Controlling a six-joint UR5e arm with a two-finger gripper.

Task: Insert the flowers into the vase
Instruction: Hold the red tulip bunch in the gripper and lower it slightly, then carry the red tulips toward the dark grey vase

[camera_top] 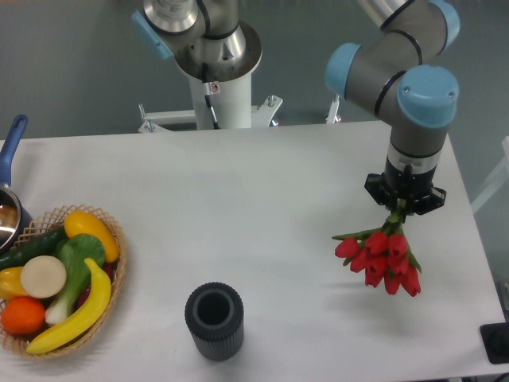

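The white table (238, 199) carries everything, and over its right side hangs the grey arm with pale blue joint caps (406, 72), ending in a black two-finger gripper (406, 193) whose jaws are clamped on the green stems of the bunch of red tulip flowers (384, 259). The bunch hangs head-down just below the jaws, its long axis close to vertical with a slight lean, stems up in the grip and red heads lowest; whether the heads touch the table cannot be told from this view. The coming move turns on one relation — the small dark grey ribbed cylindrical vase (214, 320) stands upright well apart from the jaws, off to their left in the view and nearer the camera, its round mouth open upward and nothing visible inside it. As judged, the flowers would need to be carried that way and turned so the stems, not the heads, meet the mouth. Farther out on that same side, beyond the vase, sits the woven wicker basket (119, 239), which holds a yellow banana, a yellow pepper, an orange, green vegetables and a pale round piece. At the far edge from the jaws a blue-handled pot (9, 183) is partly cut off.
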